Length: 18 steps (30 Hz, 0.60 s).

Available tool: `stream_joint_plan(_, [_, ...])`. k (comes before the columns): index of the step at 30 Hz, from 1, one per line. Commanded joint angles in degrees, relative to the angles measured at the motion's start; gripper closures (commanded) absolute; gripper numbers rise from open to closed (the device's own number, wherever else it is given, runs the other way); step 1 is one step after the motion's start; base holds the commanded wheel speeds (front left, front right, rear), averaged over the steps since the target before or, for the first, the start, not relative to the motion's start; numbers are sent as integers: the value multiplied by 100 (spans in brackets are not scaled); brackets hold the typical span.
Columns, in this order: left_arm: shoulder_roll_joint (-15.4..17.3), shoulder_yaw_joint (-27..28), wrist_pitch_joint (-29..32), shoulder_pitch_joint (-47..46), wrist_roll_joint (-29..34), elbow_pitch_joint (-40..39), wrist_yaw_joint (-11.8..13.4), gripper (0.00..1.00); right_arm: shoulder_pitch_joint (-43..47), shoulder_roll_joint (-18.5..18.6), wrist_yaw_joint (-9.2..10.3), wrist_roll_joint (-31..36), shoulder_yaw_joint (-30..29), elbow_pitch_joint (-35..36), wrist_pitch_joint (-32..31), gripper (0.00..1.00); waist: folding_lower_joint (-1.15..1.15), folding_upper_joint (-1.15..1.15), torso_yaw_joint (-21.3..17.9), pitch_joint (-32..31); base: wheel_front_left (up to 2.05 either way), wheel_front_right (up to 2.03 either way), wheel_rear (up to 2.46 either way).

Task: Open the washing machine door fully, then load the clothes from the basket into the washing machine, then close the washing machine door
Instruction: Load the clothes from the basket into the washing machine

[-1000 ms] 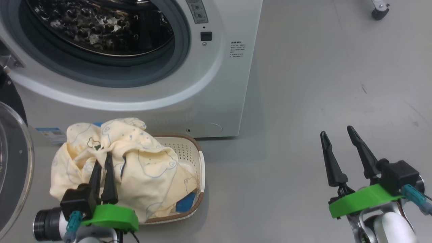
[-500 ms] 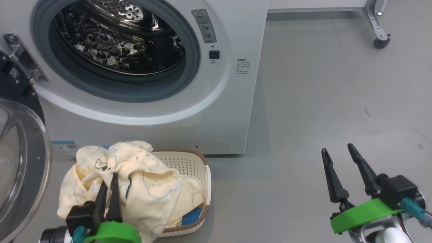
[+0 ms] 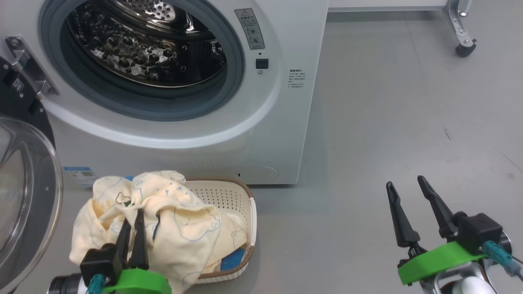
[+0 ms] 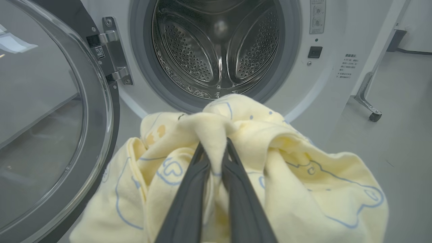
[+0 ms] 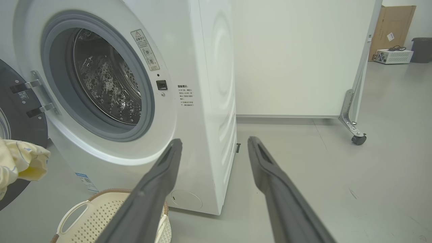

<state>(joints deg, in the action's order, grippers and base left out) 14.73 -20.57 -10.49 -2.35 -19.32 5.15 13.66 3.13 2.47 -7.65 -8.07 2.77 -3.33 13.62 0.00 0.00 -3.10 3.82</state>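
Cream clothes (image 4: 287, 175) pinched in left tool (image 4: 215, 145), apparently above basket (image 3: 251, 216) rim, right tool (image 3: 404, 182) spread over grey floor (image 3: 388, 102)

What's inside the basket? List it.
Cream clothes, pinched by the left gripper, cover most of the basket; bare perforated wall shows at its far side, a blue patch near its front. The cloth hides the bottom.

Smooth grey floor (image 3: 408, 102), white wheeled partition (image 5: 287, 57), cardboard box (image 5: 393, 28)

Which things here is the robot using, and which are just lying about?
Job: white front-loading washing machine, black-rimmed round glass door, cream-yellow bear-print clothes, cream perforated plastic basket, left gripper.
Lying about: white wheeled partition, brown cardboard box.
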Motion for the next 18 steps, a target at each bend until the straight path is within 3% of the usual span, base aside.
stream_joint_plan(1, [128, 213, -11, -245, -23, -232, 103, 100, -206, 41, 16, 19, 130, 180, 32, 0, 0, 0, -4, 6, 0, 0, 0])
stream_joint_plan(18, [129, 179, -18, -412, -66, -169, 129, 100, -297, 41, 16, 15, 179, 175, 39, 0, 0, 0, -73, 122, 0, 0, 0])
